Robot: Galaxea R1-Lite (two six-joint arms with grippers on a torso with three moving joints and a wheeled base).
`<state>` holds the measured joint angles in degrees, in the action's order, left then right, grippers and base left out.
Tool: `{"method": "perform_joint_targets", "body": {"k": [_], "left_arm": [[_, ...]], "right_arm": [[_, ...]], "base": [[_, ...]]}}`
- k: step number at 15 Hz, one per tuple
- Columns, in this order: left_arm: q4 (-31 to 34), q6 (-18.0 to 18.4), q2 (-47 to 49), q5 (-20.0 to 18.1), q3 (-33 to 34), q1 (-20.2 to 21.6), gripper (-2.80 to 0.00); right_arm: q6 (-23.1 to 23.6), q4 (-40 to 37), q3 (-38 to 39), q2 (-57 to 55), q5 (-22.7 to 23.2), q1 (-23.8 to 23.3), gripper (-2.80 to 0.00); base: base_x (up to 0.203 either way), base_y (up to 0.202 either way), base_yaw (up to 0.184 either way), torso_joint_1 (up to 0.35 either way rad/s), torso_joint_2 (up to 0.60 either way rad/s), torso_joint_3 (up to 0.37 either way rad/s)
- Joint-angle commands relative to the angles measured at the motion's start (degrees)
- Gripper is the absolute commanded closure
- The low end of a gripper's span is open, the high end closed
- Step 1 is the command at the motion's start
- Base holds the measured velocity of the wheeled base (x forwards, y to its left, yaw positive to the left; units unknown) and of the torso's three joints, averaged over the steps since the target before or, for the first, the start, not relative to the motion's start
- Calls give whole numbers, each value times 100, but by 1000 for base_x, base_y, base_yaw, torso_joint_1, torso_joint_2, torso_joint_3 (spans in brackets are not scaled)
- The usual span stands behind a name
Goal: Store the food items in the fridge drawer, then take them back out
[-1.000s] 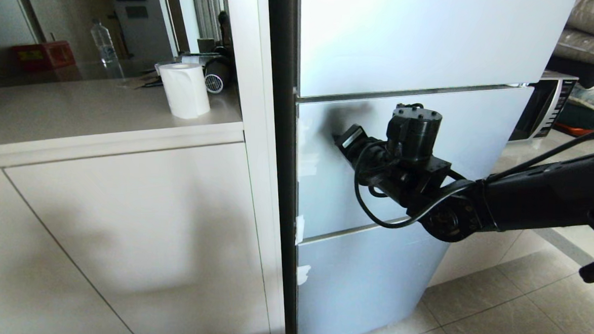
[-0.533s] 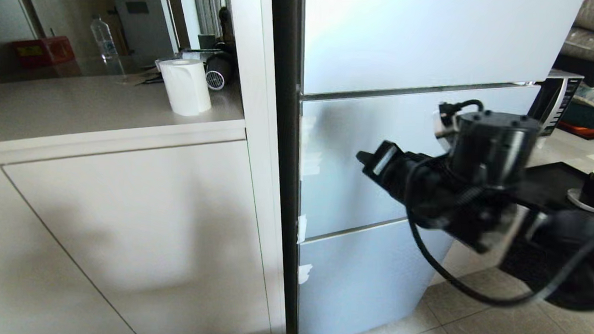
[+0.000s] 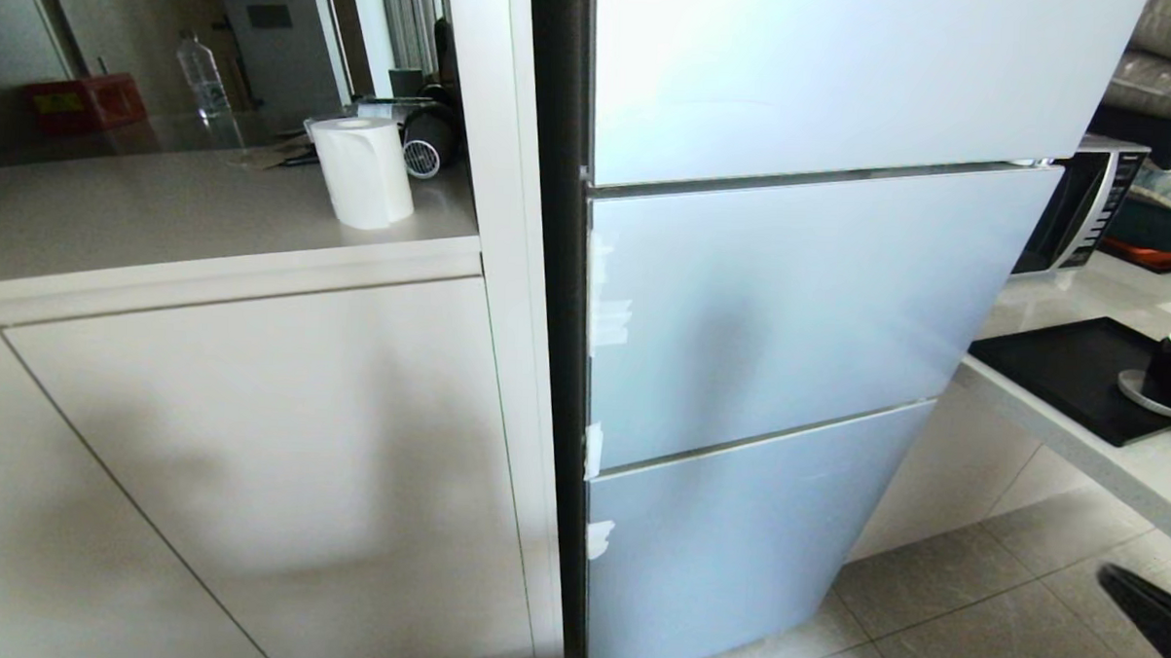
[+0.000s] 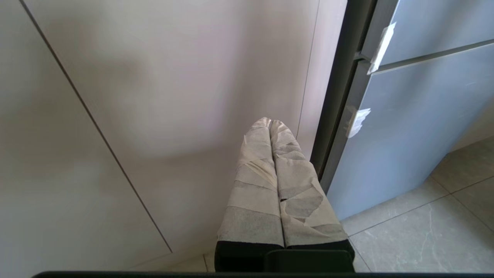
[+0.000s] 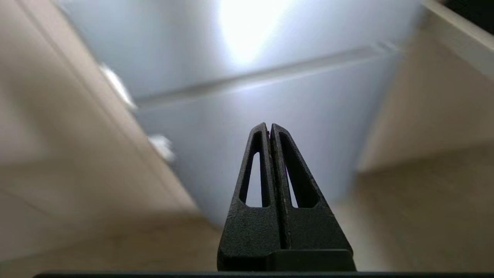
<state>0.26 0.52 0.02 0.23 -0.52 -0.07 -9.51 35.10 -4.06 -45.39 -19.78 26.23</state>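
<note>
both sets of fingers are clenched on nothing: right gripper (image 5: 270,129) low in the frame before the pale fridge panels (image 3: 791,307), left gripper (image 4: 270,123) by the cabinet (image 4: 154,96). no food or drawer shows; clenched fingers could skid off the closed panel.

Fridge (image 3: 828,75) fully shut: three pale blue-grey glossy panels (image 3: 791,307) stacked flush, tape bits (image 3: 609,320) along their left edge. Drawer and food hidden behind them, neither visible.
</note>
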Motion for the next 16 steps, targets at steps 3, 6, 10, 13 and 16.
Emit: {"method": "perform_joint_targets", "body": {"k": [3, 6, 10, 13, 16], "left_arm": [[1, 0, -2, 3, 0, -1, 0], [1, -8, -2, 3, 0, -1, 0], [1, -8, -4, 3, 0, -1, 0], [1, -8, -2, 3, 0, -1, 0], [1, -8, -9, 3, 0, -1, 0]], "right_arm": [[330, -2396, 409, 2757, 1593, -1720, 0], [1014, -3335, 406, 2972, 1919, -1982, 0], [1195, -3570, 382, 2822, 1965, -2377, 0], [1155, -3497, 401, 3501, 1981, -2682, 0], [1109, -3490, 404, 4596, 1984, -2649, 0]], "base": [[0, 0, 0, 0, 0, 0], [0, 0, 0, 0, 0, 0], [0, 0, 0, 0, 0, 0], [0, 0, 0, 0, 0, 0], [0, 0, 0, 0, 0, 0]]}}
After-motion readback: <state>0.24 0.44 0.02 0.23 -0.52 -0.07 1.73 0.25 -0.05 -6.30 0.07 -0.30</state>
